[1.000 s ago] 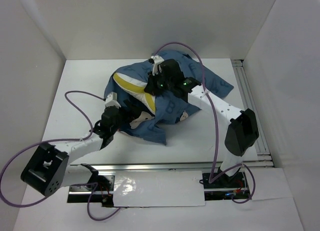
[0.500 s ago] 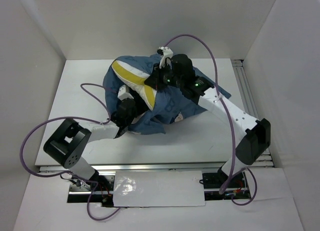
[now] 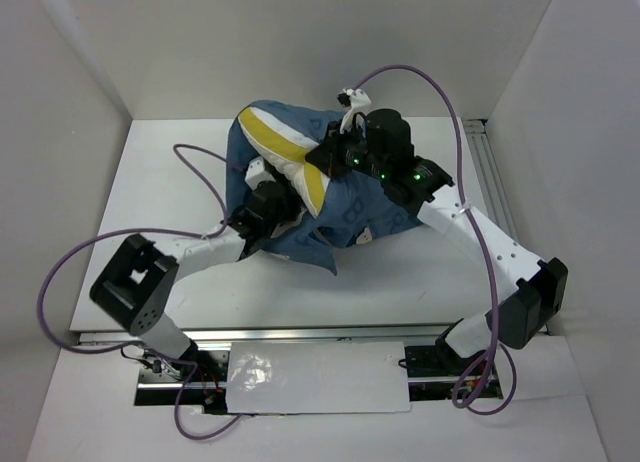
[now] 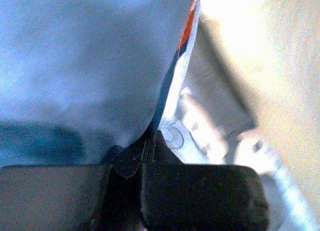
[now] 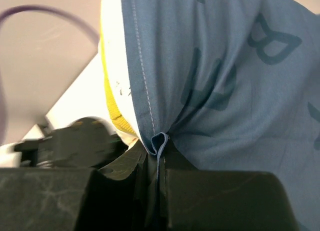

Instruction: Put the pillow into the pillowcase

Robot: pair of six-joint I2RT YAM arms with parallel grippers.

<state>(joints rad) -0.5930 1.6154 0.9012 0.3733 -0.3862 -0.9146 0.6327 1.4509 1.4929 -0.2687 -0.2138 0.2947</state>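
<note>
**While both grippers pinch the pillowcase, the bundle sits close to the back wall**

As you look from the top camera, the white table (image 3: 150,182) is boxed in by walls on the left, back and right. A metal rail (image 3: 497,192) runs along its right edge. You have bare surface to the left of the fabric and in front of it, towards the arm bases. Behind it there is little room.

Purple cables crowd the space. The left arm's cable (image 3: 200,167) loops over the table just left of the bundle, and the right arm's cable (image 3: 425,77) arches above the back corner.

Your left gripper (image 4: 148,150) is closed, with a blue fabric edge running down into the seam between its fingers. Your right gripper (image 5: 159,141) is clamped on the stitched hem of the pillowcase (image 3: 355,197), which bunches where the fingers meet.

The pillowcase lies heaped at the back centre, blue with darker printed shapes. The pillow (image 5: 112,51) shows at its opening between the two grippers, white with a yellow strip. How deep it sits inside, you cannot tell.
</note>
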